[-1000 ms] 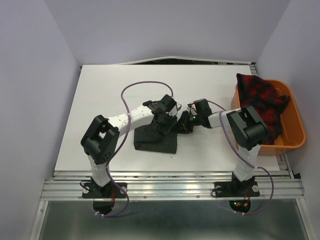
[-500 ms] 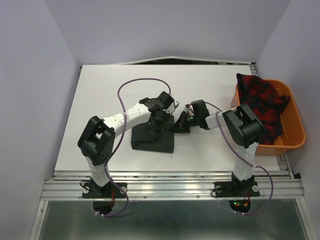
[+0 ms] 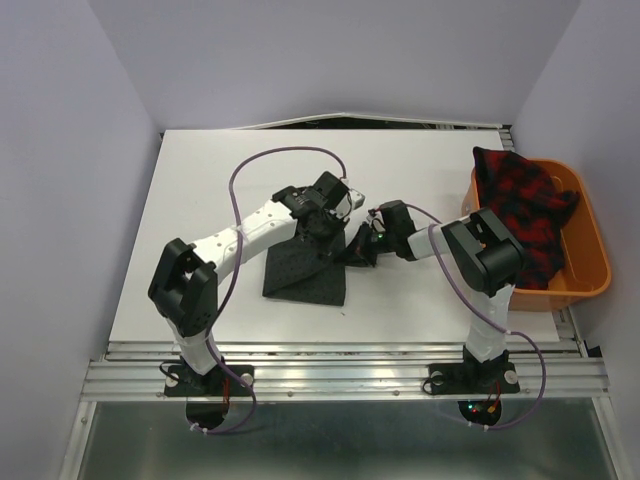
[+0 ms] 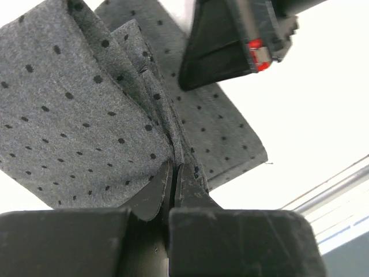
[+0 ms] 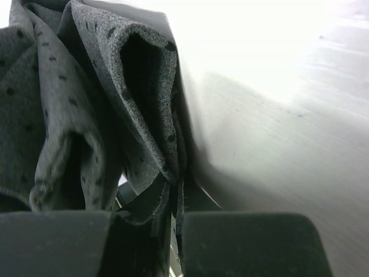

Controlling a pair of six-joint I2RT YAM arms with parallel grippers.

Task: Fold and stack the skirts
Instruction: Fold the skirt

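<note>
Both left claw (image 4: 173, 173) and right claw (image 5: 172, 190) clamp grey skirt (image 4: 69, 115)

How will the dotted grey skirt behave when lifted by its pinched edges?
Probably floppy: the dotted grey skirt drapes in loose folds from the left gripper. Likely light, since small pinches by it and the right gripper hold it. It may sag between them.

Top view: even diffuse overhead light, sharp edge to edge. Flat white table (image 3: 200, 200) bright, not blown out. Shadows faint.
Left wrist view: dark charcoal grey dotted cloth skirt (image 3: 305, 275) crisp mid-frame, dots distinct. Table overexposed to pure white at right.
Right wrist view: strong glare along top. Near folds blurred, fold interior black. Broad soft grey shadow on table beside cloth.
</note>
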